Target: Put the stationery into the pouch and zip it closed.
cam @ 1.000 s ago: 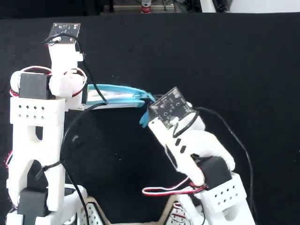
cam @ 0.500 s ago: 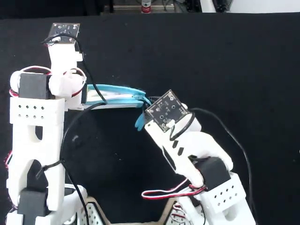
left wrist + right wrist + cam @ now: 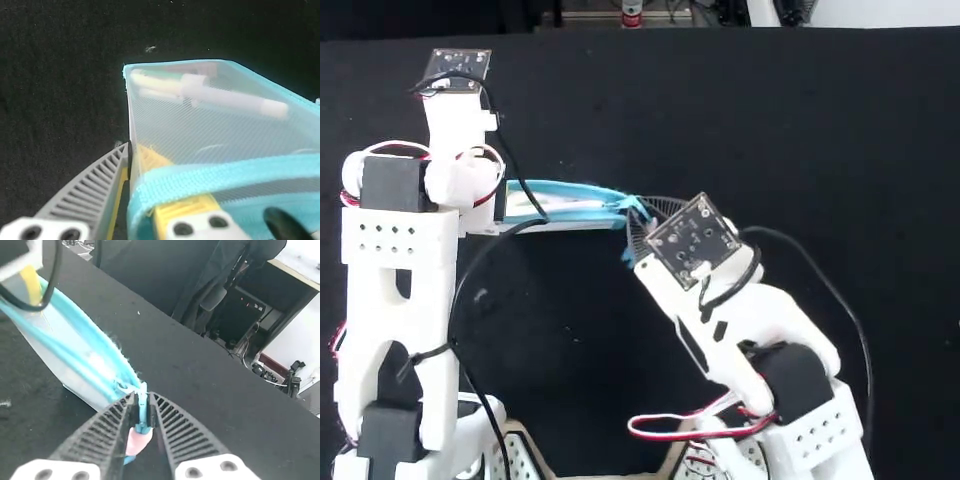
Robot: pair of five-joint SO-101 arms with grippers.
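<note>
Turquoise-edged translucent mesh pouch [image 3: 210, 135]

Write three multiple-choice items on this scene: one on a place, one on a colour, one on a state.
1. Where are the pens?
A. inside the pouch
B. lying loose beside it
C. underneath it

2. What colour is the pouch's trim?
A. red
B. orange
C. light blue

3. What state is the right hand in?
A. open wide, holding nothing
B. shut on the zipper pull
C. shut on a pen

Answers:
1 A: the pens lie behind the pouch's mesh wall.
2 C: light blue bands edge the mesh.
3 B: its fingers pinch the blue zipper pull at the pouch's end.
</note>
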